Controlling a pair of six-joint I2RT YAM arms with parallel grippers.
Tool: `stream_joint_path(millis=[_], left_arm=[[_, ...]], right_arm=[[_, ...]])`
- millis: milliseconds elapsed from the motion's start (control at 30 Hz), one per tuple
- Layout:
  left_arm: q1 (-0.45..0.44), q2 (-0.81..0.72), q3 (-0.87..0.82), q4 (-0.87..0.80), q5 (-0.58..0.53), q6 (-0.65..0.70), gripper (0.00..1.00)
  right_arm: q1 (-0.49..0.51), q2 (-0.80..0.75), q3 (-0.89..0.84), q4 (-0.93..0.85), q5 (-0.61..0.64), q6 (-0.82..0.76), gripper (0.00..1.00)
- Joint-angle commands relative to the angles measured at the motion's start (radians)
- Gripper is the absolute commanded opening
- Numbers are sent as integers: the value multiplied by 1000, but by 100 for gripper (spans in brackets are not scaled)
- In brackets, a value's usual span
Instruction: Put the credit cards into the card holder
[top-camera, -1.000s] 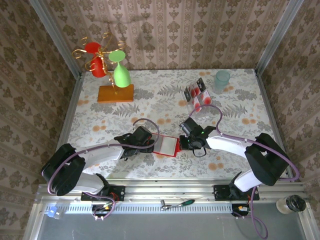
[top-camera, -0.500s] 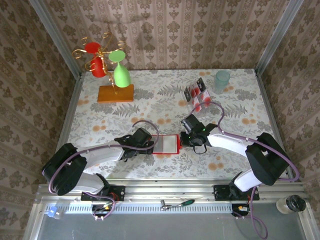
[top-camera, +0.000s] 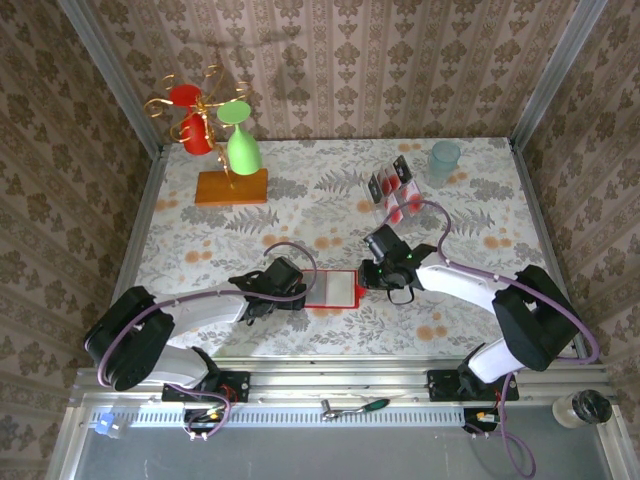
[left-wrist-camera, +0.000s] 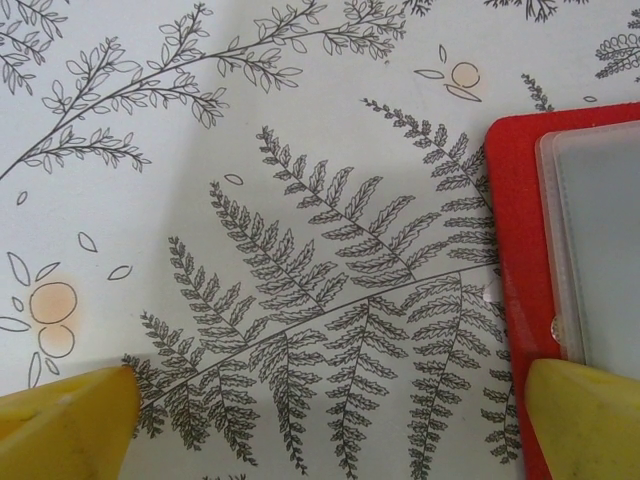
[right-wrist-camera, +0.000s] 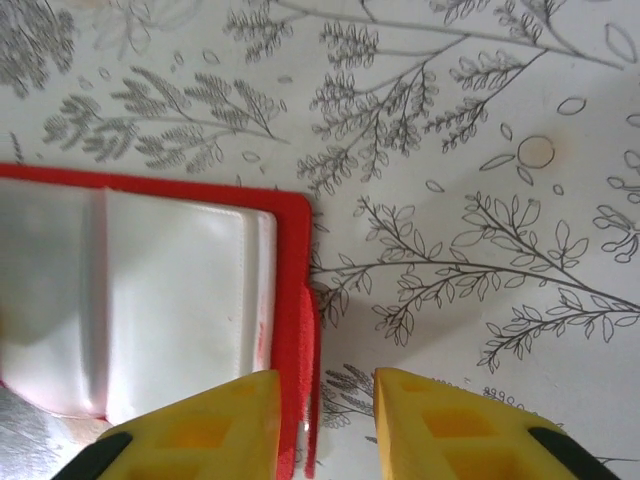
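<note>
- Card holder (top-camera: 332, 290) lies open and flat on the fern-print table (top-camera: 200, 240), pale pockets up, between the two arms at the near side.
- Left gripper (top-camera: 298, 290) is down at the card holder's left edge. In the left wrist view its (left-wrist-camera: 325, 425) jaws stand wide apart with nothing held.
- One yellow fingertip (left-wrist-camera: 65, 425) sits over bare table well out from the card holder (left-wrist-camera: 520, 250). The other fingertip (left-wrist-camera: 585, 415) overlaps the red border at the pocket's near corner.
- Right gripper (top-camera: 366, 280) is at the card holder's opposite, right edge.
- Right wrist view: the gripper (right-wrist-camera: 325, 425) shows only a narrow gap between its jaws, and the card holder's (right-wrist-camera: 290, 300) red right edge runs straight down into that gap.
- The inner finger (right-wrist-camera: 200, 430) covers the pocket side. The outer finger (right-wrist-camera: 460, 425) is beside the edge, with a strip of table showing between them, so there is no clamp on the edge.
- Credit cards (top-camera: 392, 183) stand up in a clear rack (top-camera: 385, 212), beyond the card holder and off to its right, well apart from it and from both grippers.
</note>
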Motion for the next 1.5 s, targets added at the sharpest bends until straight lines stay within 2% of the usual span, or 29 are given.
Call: stream_joint_path(millis=[0, 233, 467, 900, 1033, 1467], left_arm=[[10, -46, 37, -45, -12, 1, 100], [25, -113, 67, -65, -1, 6, 100], [41, -130, 95, -62, 34, 4, 100], [58, -130, 86, -18, 78, 1, 100], [62, -130, 83, -16, 83, 1, 100], [68, -124, 76, -5, 94, -2, 100]], right_arm=[[-35, -72, 67, -49, -17, -22, 35], [-188, -121, 215, -158, -28, -116, 40], [-294, 15, 448, -302, 11, -248, 42], [-310, 394, 818, -483, 205, -380, 38], [-311, 463, 881, -508, 263, -393, 37], [-313, 623, 1012, -572, 309, -411, 36]])
